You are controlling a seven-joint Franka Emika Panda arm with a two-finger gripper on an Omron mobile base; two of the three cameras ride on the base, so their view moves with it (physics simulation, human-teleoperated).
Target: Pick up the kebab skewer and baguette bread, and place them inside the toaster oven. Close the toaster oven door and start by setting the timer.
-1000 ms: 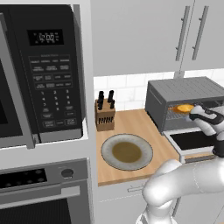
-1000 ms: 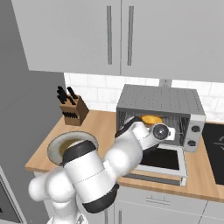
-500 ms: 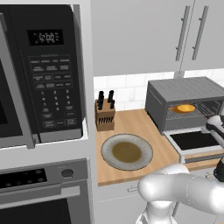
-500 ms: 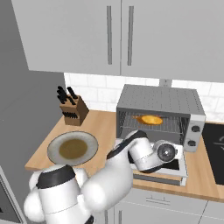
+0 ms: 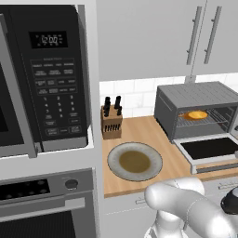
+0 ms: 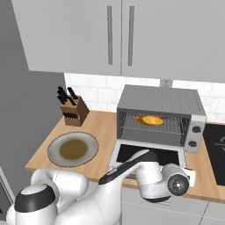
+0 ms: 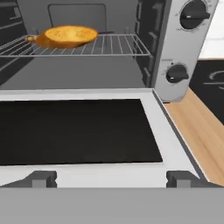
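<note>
The toaster oven [image 6: 160, 102] stands on the counter with its door [image 7: 74, 131] dropped flat, dark glass facing up. The golden baguette bread [image 7: 70, 36] lies on the wire rack [image 7: 118, 44] inside, also seen from the left base [image 5: 196, 115] and the right base [image 6: 151, 119]. The kebab skewer [image 7: 106, 32] lies behind the loaf, with little more than its thin dark end showing. My gripper [image 7: 112, 178] hovers low over the door's front edge, looking into the oven. It is open, fingertips [image 7: 41, 178] wide apart with nothing between them. My wrist [image 6: 176, 184] hangs in front of the door.
Two dark knobs [image 7: 175, 73] sit on the oven's right panel. A grey plate [image 5: 135, 161] with a brown centre and a knife block [image 5: 111, 122] stand left of the oven. A black microwave [image 5: 46, 74] hangs at far left, with a dark cooktop [image 6: 217, 149] at right.
A second ago the gripper was at the oven opening with the baguette. It has let go and opened, then drawn back and down in front of the door. The loaf stays on the rack.
</note>
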